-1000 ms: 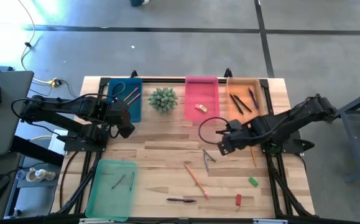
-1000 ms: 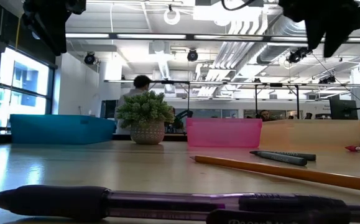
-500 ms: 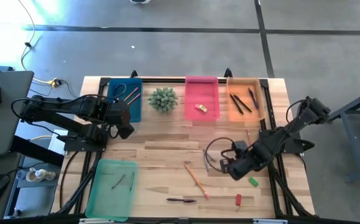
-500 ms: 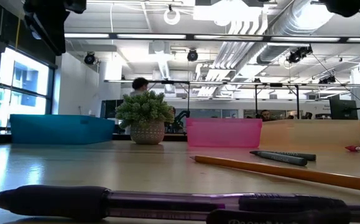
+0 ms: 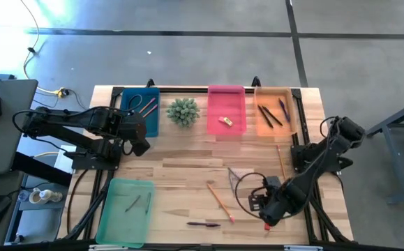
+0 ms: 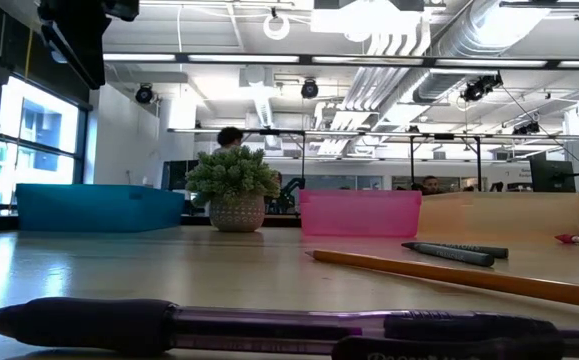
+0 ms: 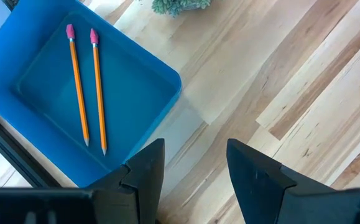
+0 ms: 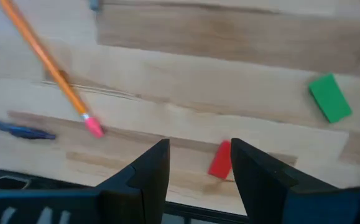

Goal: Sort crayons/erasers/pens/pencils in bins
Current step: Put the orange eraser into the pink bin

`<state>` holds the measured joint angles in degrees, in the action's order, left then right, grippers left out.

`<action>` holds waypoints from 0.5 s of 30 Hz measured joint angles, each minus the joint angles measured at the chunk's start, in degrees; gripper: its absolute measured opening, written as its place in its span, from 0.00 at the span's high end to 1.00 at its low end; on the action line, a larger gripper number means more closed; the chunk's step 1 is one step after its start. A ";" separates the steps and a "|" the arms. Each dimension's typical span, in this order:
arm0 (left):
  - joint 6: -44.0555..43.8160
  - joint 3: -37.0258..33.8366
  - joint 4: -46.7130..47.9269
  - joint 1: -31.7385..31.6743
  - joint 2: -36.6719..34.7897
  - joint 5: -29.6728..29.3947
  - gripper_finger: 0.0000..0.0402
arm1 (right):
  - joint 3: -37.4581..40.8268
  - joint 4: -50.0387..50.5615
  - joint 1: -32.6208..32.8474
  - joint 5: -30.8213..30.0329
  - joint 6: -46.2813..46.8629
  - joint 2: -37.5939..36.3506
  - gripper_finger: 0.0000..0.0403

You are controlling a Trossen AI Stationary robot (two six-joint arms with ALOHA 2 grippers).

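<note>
Now the right gripper (image 8: 195, 163) hangs over the red eraser (image 8: 220, 159).
Fingers spread, eraser between them; left gripper (image 7: 192, 163) also spread, beside the blue bin (image 7: 161, 74).

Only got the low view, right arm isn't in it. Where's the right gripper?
Observer: The right gripper hovers over the table's front right, jaws open, with the red eraser showing between them.
Operator: Holding anything?
Observer: No, it's empty. The green eraser lies apart from it on the wood.
Operator: Left arm?
Observer: The left gripper waits beside the blue bin, jaws open. Two pencils lie inside the bin.
</note>
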<state>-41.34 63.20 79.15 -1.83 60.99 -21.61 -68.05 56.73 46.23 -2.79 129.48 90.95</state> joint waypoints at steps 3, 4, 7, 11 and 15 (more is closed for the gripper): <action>-0.29 0.00 -0.04 0.00 0.00 0.00 0.59 | 0.00 -3.08 1.44 0.48 0.58 1.59 0.60; -0.29 0.00 -0.04 0.00 0.00 0.00 0.59 | 0.00 -3.96 1.78 0.50 0.60 2.13 0.60; -0.28 -0.02 -0.04 0.00 0.00 0.00 0.59 | 0.00 -5.17 2.90 0.89 0.88 3.98 0.60; -0.31 0.00 -0.03 0.01 0.00 0.00 0.59 | 0.00 -6.60 4.20 5.03 1.64 6.47 0.60; -0.43 0.00 -0.02 0.02 0.00 0.00 0.59 | 0.00 -8.09 5.77 7.89 2.74 8.61 0.60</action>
<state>-41.77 63.20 79.13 -1.80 60.99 -21.61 -68.05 48.64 52.01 5.10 132.22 99.56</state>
